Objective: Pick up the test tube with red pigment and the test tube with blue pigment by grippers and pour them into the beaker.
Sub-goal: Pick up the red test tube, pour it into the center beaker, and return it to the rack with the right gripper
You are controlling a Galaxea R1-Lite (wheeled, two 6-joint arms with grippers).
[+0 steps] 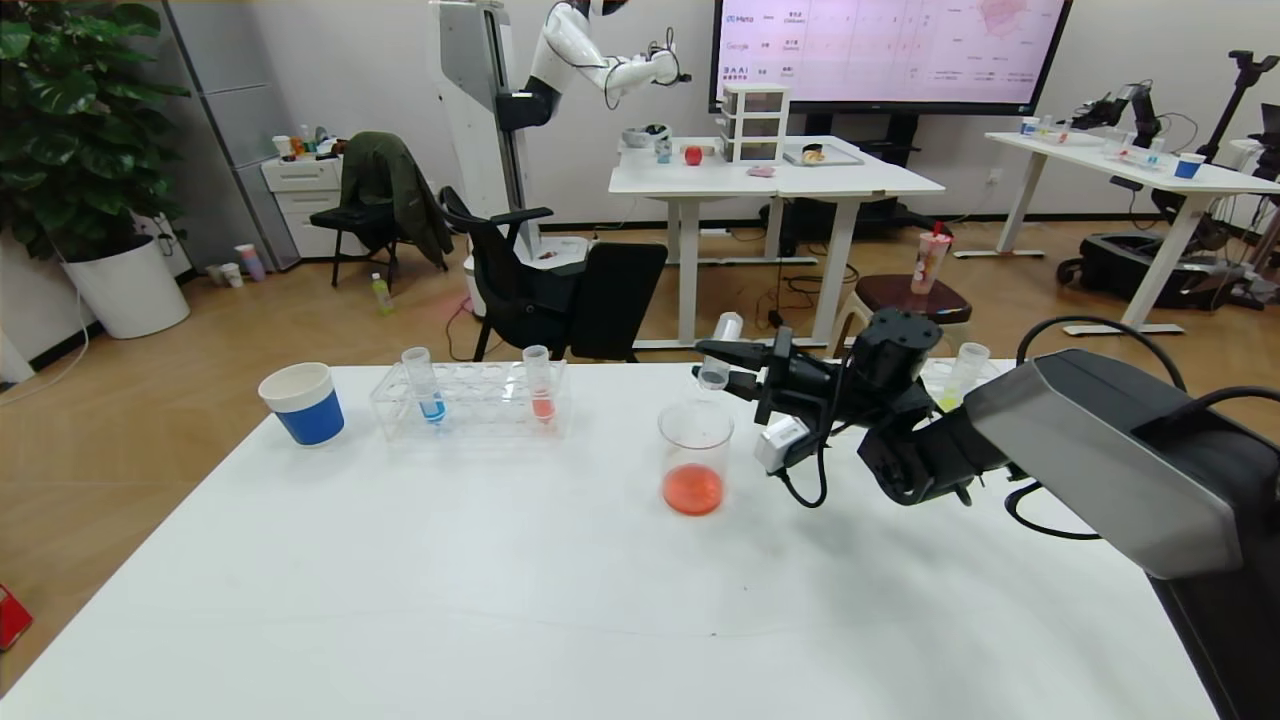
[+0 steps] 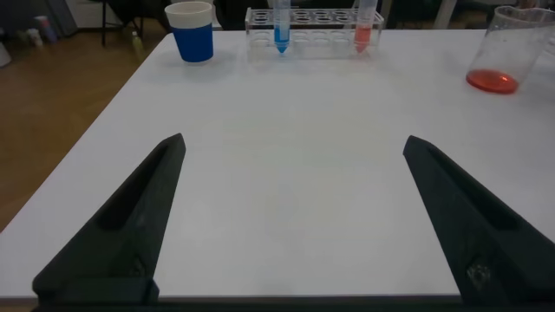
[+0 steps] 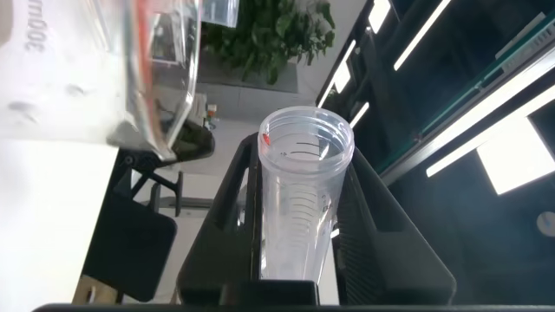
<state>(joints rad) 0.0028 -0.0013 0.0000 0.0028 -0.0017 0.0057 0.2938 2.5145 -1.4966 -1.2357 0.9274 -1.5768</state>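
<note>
My right gripper [image 1: 712, 362] is shut on the test tube with red pigment [image 1: 724, 330]. It holds the tube tipped, nearly level, just above the beaker [image 1: 695, 440]. In the right wrist view the tube [image 3: 305, 199] looks empty apart from a red drop at its rim, with the beaker's rim [image 3: 165, 69] close beside it. The beaker holds red liquid at its bottom and also shows in the left wrist view [image 2: 507, 43]. The test tube with blue pigment [image 1: 425, 385] stands upright in a clear rack [image 1: 480, 405]. My left gripper [image 2: 295, 140] is open and empty over bare table.
A tube of paler salmon-red liquid [image 1: 540, 385] stands in the same rack. A white paper cup with a blue sleeve [image 1: 303, 403] sits left of the rack. A yellow-green tube [image 1: 965, 372] stands behind my right arm. The white table [image 1: 500, 600] stretches toward me.
</note>
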